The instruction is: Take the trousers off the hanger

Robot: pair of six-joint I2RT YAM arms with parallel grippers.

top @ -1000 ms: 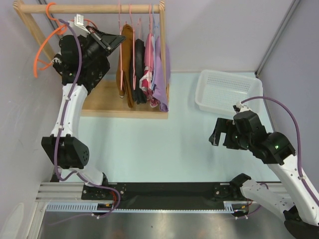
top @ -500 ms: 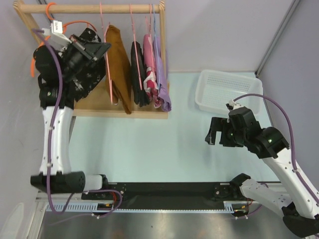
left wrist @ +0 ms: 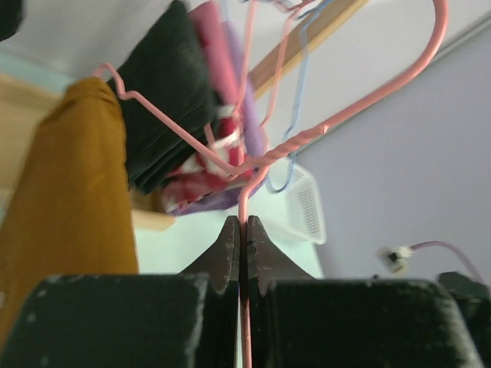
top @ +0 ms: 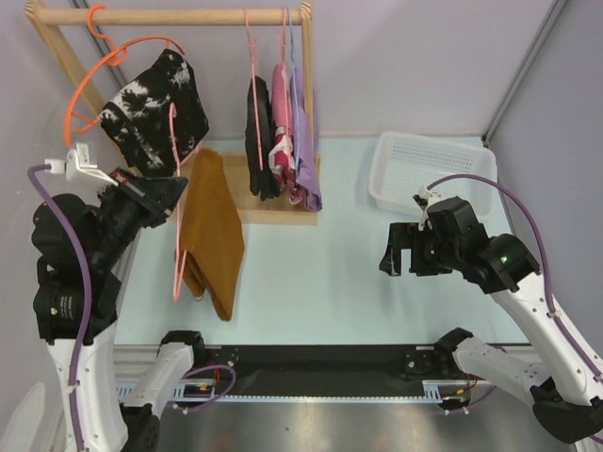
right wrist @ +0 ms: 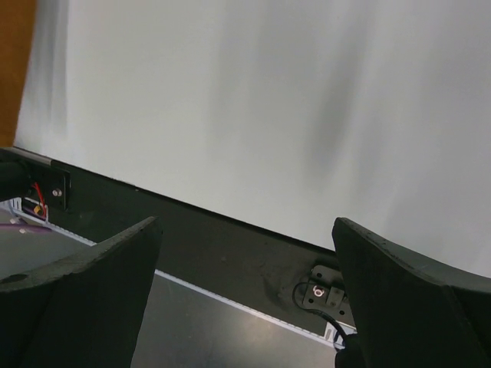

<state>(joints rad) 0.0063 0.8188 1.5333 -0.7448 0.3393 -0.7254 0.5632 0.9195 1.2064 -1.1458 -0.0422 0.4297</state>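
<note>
Pale tabletop behind trousers (hanger hook cropped)

The trousers are matt, soft-looking rust-brown cloth. The hanger is thin, smooth pink wire, twisted at the neck. The rail is bare pale wood, the basket white perforated plastic, the worktop smooth and matt. The left tool looks matt black, slightly grainy.

On the left wrist view the hook of the hanger ran off the top edge, and the trousers were blurred, cut by the left edge. On the right wrist view a rust-brown strip showed too little to name.
</note>
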